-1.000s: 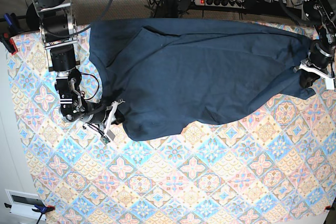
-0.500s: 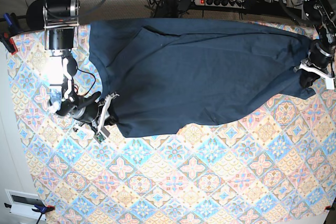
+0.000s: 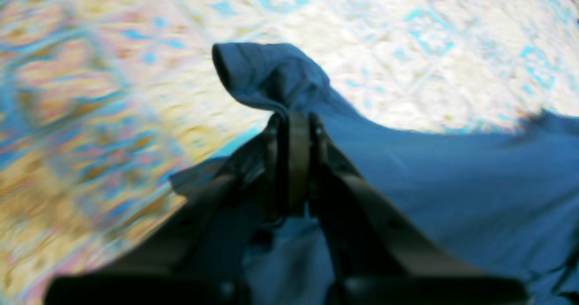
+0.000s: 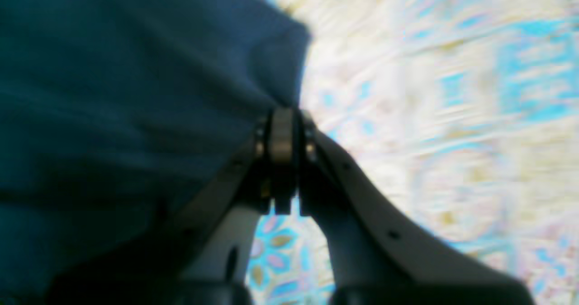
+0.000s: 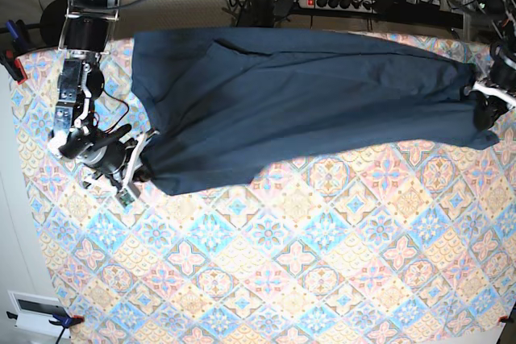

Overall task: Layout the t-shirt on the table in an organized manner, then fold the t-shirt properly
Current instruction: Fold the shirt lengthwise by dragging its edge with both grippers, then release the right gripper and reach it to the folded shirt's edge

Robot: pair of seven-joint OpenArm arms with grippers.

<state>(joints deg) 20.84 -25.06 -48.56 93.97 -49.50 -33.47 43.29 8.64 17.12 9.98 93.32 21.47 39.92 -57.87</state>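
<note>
The left gripper (image 3: 291, 119) has its two dark fingers pressed together, and between them it pinches a bunched corner of the plain dark navy, soft cloth t-shirt (image 3: 434, 178). Just beyond the fingertips, a small rolled lump of the navy cloth sticks up. The rest of the garment spreads to one side of the fingers and under them. On the other side of the fingers lies the table with the colourful tile-pattern cloth (image 3: 90, 115), which is blurred in this wrist view.

The right gripper (image 4: 282, 135) is clenched in the same way. Its fingers meet on an edge of the t-shirt (image 4: 126, 92), and the navy cloth is drawn into folds that run toward the fingertips. The cloth fills the area on one side of the fingers; on the other side and in front of them the patterned table (image 4: 429, 92) is bare. Between the two finger bases, a small piece of the blue and pink pattern shows.

In the base view, the t-shirt (image 5: 306, 102) lies stretched between the two grippers across the far part of the table (image 5: 322, 279). The right gripper (image 5: 139, 165) holds one lower corner and the left gripper (image 5: 482, 102) holds the opposite end. The cloth between them has long wrinkles and is not flat. The near half of the table carries no cloth from the garment.
</note>
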